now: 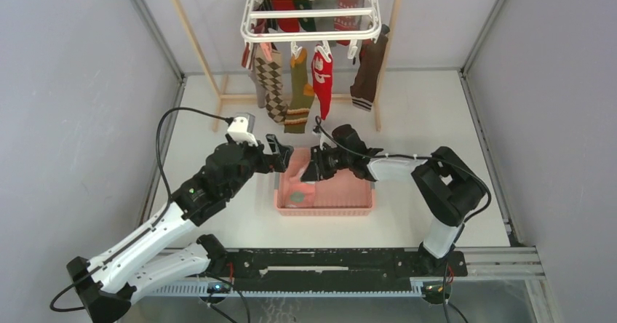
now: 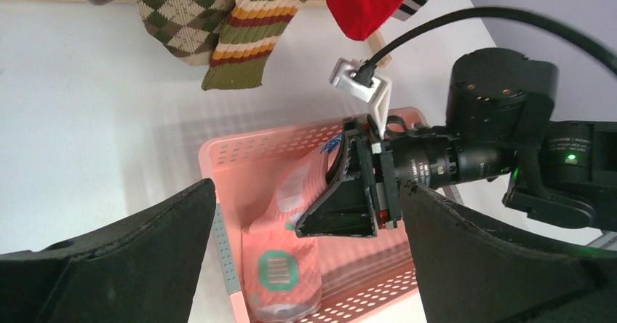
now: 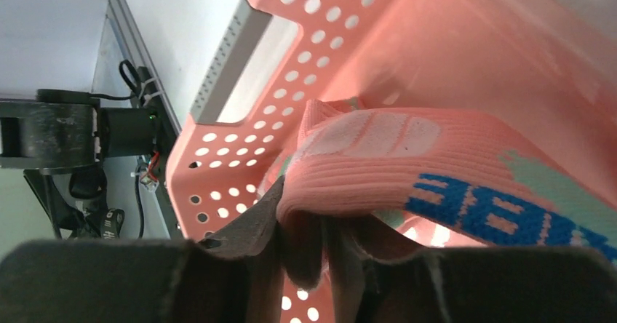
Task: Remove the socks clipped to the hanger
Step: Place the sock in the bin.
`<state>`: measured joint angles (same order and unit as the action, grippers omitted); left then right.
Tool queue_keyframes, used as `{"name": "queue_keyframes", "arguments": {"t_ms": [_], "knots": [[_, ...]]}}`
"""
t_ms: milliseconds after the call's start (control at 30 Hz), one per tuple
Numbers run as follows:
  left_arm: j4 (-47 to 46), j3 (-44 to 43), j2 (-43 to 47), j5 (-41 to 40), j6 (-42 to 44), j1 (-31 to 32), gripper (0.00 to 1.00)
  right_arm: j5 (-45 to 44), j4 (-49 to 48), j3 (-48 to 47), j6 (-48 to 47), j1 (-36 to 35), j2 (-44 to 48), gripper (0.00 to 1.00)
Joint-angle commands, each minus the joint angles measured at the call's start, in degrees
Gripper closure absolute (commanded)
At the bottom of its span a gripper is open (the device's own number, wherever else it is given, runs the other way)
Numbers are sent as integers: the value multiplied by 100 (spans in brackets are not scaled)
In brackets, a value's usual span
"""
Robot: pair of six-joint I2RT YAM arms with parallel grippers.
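The right tool [image 3: 320, 243] has its jaws nearly closed on a fold of the pink sock [image 3: 378, 156] over the basket [image 1: 327, 208]; the left tool [image 1: 279, 152] gapes empty. If the fabric snags on withdrawal, it could be dragged back out. More socks [image 1: 298, 97] hang clipped on the far hanger [image 1: 313, 36].

The hanger [image 1: 311, 6], at 12 o'clock in the top view, is white. Below it, going from 9 o'clock to 3 o'clock, hang several socks, among them these four:

- The argyle sock [image 1: 271, 83] is brown, cream and dark green.
- The olive sock [image 1: 298, 97] has cream, red and yellow stripes at its lower end.
- The red sock [image 1: 321, 76] has white figures.
- The dark brown sock [image 1: 366, 68] has white stripes.

The basket [image 1: 324, 210] in the centre is pink with rows of small round holes. The pink sock [image 3: 349, 166] inside it has blue letters and mint-green patches. The desk [image 1: 422, 119] is white.
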<state>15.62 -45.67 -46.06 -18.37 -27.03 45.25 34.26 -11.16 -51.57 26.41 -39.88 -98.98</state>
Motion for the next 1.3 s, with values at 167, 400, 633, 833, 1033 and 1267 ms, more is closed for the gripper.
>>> {"name": "queue_keyframes", "arguments": {"t_ms": [167, 400, 633, 833, 1033, 1267], "knots": [[-202, 203, 125, -272, -62, 25, 0, -592, 456, -157, -260, -419, 47, 44], [-188, 273, 145, -418, -41, 19, 0, -1198, 1299, -37, -463, -585, 915, 33], [-182, 349, 262, -609, -48, 19, 0, -1780, 2261, -209, -720, -612, 1878, 21], [-238, 366, 235, -616, -58, 26, 0, -2048, 2584, -239, -830, -596, 2425, 24], [-296, 374, 156, -563, -109, 19, 0, -1997, 2170, -239, -799, -505, 2103, 42], [-331, 366, 116, -541, -118, 23, 0, -1862, 1338, -239, -607, -503, 1125, 57]]}}
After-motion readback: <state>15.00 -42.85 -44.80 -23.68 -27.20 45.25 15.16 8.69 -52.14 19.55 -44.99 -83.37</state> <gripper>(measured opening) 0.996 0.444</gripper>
